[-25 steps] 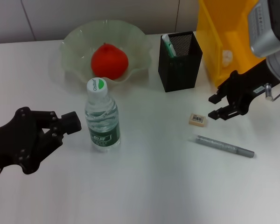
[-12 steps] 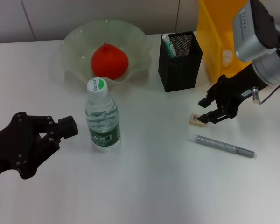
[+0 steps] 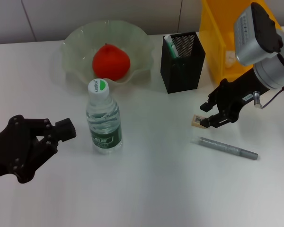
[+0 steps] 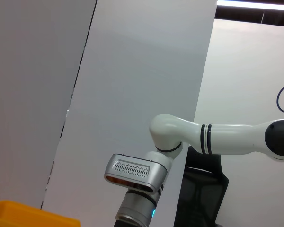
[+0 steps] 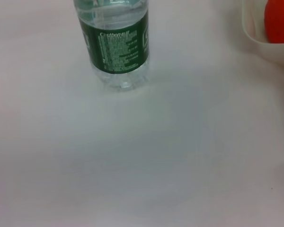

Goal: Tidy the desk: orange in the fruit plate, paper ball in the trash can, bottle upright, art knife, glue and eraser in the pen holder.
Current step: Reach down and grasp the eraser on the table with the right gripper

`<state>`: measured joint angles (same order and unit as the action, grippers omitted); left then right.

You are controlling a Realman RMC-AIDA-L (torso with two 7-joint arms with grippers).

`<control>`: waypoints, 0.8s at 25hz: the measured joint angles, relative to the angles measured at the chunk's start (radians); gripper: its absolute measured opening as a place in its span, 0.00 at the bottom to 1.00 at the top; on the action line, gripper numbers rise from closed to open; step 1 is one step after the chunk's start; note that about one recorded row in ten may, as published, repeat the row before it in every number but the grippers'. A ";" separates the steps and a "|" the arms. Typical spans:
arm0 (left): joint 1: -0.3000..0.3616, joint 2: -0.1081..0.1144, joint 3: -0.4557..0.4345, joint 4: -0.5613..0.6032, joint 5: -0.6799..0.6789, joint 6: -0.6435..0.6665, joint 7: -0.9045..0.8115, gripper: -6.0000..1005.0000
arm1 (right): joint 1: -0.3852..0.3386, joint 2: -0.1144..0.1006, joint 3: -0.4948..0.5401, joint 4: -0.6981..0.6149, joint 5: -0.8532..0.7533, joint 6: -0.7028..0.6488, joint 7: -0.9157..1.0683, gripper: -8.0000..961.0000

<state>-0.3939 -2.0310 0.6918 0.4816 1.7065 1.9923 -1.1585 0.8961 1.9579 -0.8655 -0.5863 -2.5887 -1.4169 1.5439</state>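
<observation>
The eraser [image 3: 197, 120] lies right of centre in the head view, at the fingertips of the right hand [image 3: 211, 115], which is open and holds nothing. The left hand [image 3: 61, 130], lower left, is far off, seemingly empty.

Plastics, mesh and matt white on the desk

The table [image 3: 146, 189] is showing a smooth, matt white top, while the fruit plate [image 3: 75, 42] at the far left is looking like translucent, frosted pale-green plastic or glass holding a smooth-skinned orange [image 3: 111, 61]. The bottle [image 3: 103, 118] is standing as clear, ribbed plastic with a glossy green label. The pen holder [image 3: 182, 61] is appearing as matt black perforated mesh. The art knife [image 3: 227, 148] at the near right is gleaming dull grey, metallic-looking. The trash can [image 3: 222, 42] is shining as glossy yellow plastic. The right gripper [image 3: 209, 116] and the left gripper [image 3: 66, 128] are wearing matt black casings.
</observation>
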 joint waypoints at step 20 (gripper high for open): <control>0.022 0.006 0.000 0.000 -0.001 0.003 0.003 0.03 | 0.006 0.014 -0.003 0.057 -0.003 0.078 0.004 0.47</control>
<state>-0.3720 -2.0251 0.6918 0.4816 1.7057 1.9957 -1.1550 0.9019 1.9720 -0.8682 -0.5290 -2.5919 -1.3385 1.5483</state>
